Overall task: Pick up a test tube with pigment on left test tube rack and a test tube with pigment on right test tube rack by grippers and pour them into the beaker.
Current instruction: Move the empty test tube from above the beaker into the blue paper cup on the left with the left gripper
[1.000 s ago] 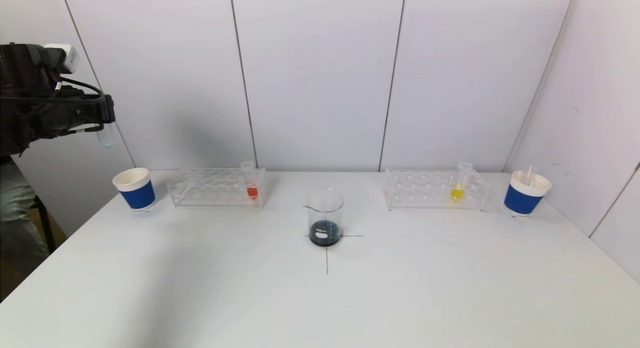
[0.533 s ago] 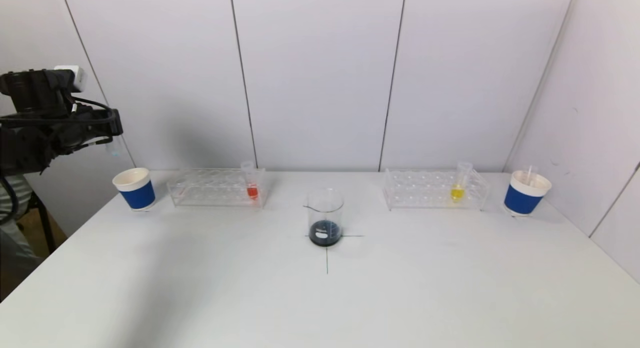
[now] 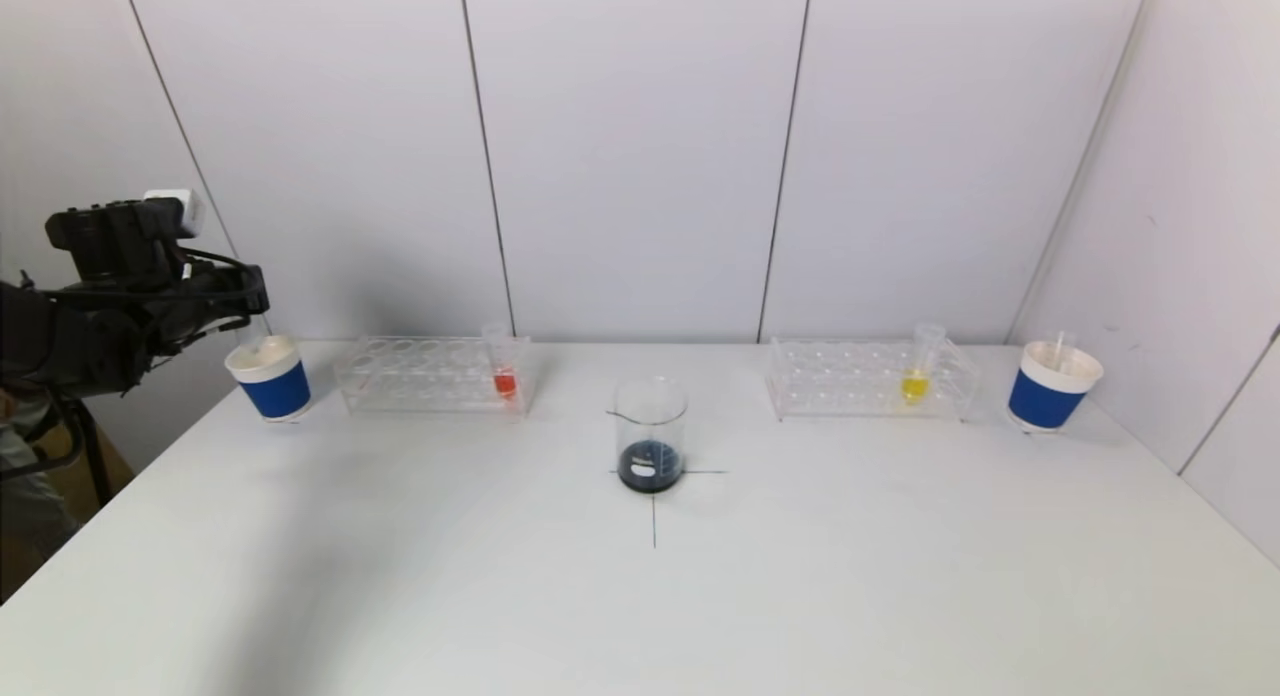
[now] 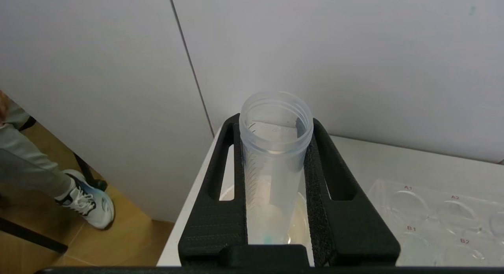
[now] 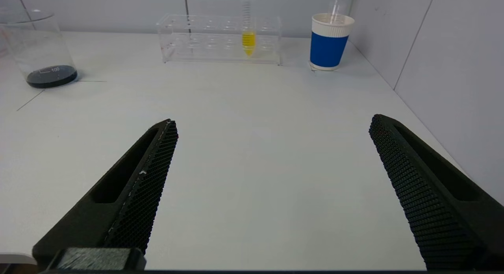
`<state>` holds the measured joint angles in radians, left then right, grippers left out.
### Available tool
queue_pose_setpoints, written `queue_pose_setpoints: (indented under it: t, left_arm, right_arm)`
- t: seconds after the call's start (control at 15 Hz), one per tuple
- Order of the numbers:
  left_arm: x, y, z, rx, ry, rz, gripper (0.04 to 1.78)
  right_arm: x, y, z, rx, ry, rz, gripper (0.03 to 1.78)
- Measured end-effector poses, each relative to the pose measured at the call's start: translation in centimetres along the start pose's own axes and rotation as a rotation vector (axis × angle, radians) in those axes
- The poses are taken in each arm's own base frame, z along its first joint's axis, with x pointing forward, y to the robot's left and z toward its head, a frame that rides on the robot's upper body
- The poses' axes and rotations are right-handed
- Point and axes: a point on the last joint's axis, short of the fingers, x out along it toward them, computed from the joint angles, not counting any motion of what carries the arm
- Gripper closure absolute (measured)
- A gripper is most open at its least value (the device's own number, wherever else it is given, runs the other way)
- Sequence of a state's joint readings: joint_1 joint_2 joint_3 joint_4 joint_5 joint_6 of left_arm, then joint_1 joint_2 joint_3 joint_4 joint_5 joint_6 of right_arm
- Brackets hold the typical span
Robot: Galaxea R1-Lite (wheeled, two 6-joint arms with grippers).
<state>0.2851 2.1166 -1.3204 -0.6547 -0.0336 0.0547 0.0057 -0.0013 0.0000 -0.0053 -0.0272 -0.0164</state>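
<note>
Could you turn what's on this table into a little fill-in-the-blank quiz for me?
1. The left gripper is shut on an almost empty ____, right above the left paper cup.
2. The tube in the right rack holds ____ liquid.
3. The beaker in the middle holds a ____ liquid at its bottom.
4. The right gripper is ____, holding nothing.

Missing words: tube; yellow; dark; open
</note>
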Motion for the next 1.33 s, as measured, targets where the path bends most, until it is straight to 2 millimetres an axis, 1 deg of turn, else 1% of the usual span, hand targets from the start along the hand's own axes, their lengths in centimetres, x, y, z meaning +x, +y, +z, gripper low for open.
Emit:
queue_pose_setpoints:
  t: [0.33, 0.8, 1.0, 1.33]
  left_arm:
    - [0.7, 0.0, -2.4, 0.001, 0.012, -0.002, 1.38]
    - [1.2, 0.3, -4.8, 0.000, 0.032, 0.003, 1.38]
    - [1.3, 0.5, -5.4, -0.002, 0.034, 0.007, 1.38]
    - [1.3, 0.5, -5.5, -0.005, 0.036, 0.008, 1.38]
  right_arm:
    - [0.0, 0.0, 0.0, 0.000, 0.000, 0.000, 0.04]
    - [0.0, 0.0, 0.0, 0.000, 0.000, 0.000, 0.04]
    - [0.0, 0.0, 0.0, 0.000, 0.000, 0.000, 0.04]
    - [0.0, 0.0, 0.0, 0.000, 0.000, 0.000, 0.04]
